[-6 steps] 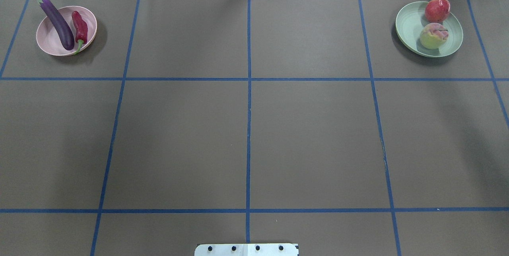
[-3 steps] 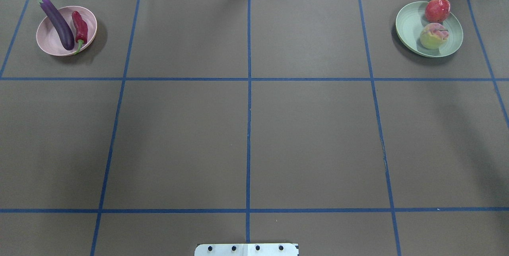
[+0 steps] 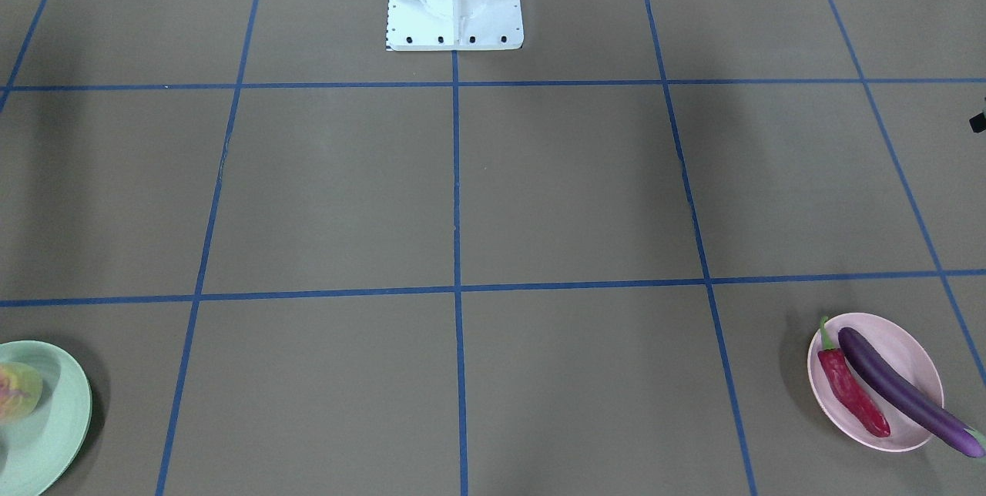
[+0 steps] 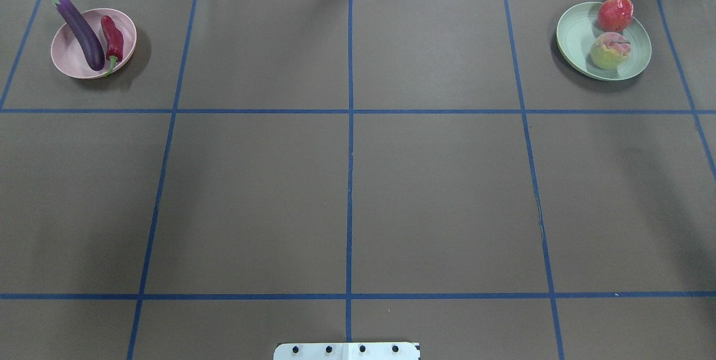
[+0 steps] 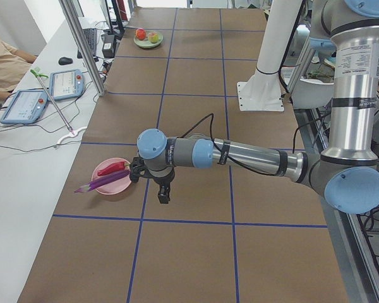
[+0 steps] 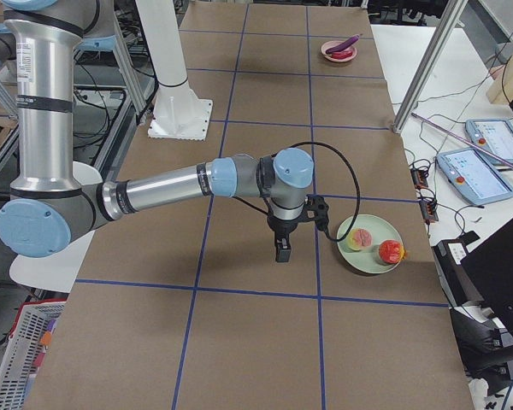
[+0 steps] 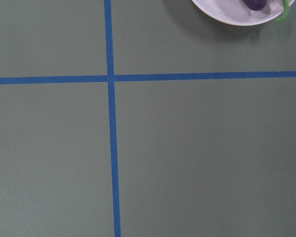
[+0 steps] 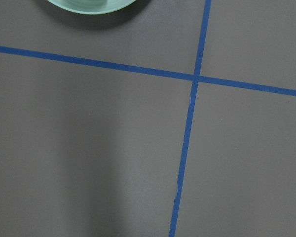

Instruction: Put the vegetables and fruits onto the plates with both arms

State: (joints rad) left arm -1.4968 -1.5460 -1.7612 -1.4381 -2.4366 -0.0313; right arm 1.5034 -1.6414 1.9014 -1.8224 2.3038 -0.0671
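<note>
Eggplant [image 4: 81, 27] and chili pepper [image 4: 113, 40] lie side by side on the pink plate [image 4: 67, 58] at the upper left of the overhead view. The eggplant's cap end overhangs the plate's rim toward the frame's corner. Peach [image 4: 609, 51] and pomegranate [image 4: 615, 13] sit just beside each other on the green plate [image 4: 576, 41] at the upper right, the pomegranate nearer the frame's top.

In the left side view, the left gripper [image 5: 163, 194] points down over the table [image 4: 347, 181], just right of the pink plate and apart from it. In the right side view, the right gripper [image 6: 282, 249] points down just left of the green plate. Neither gripper has hold of anything. How far the fingers stand apart cannot be told for either gripper.
</note>
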